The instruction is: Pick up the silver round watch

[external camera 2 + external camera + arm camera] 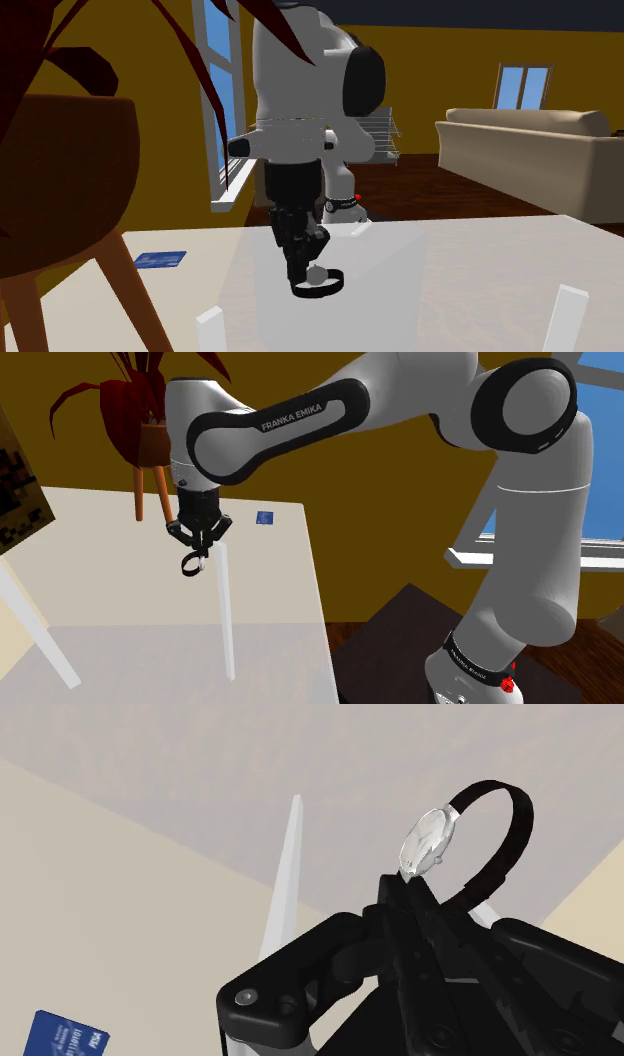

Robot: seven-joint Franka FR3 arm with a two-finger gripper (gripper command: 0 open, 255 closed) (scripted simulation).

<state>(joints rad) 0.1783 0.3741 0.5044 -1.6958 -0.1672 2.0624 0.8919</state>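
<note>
Black fingers of the gripper (pixel 200 550) are pinching shut on the silver round watch (pixel 428 841), its dark strap looping out past the tips. In the shoulder view the watch is dangling at six o'clock from the hand, above the pale table (pixel 90 582). A blue card (pixel 264 518) is lying at two o'clock.

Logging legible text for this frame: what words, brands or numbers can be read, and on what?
"FRANKA EMIKA": on the arm's white link.
"VISA", as far as it can be made out: on the blue card; its other print is too small to read.
Black band at the arm's base: lettering too small to read.
Watch dial: nothing legible.
</note>
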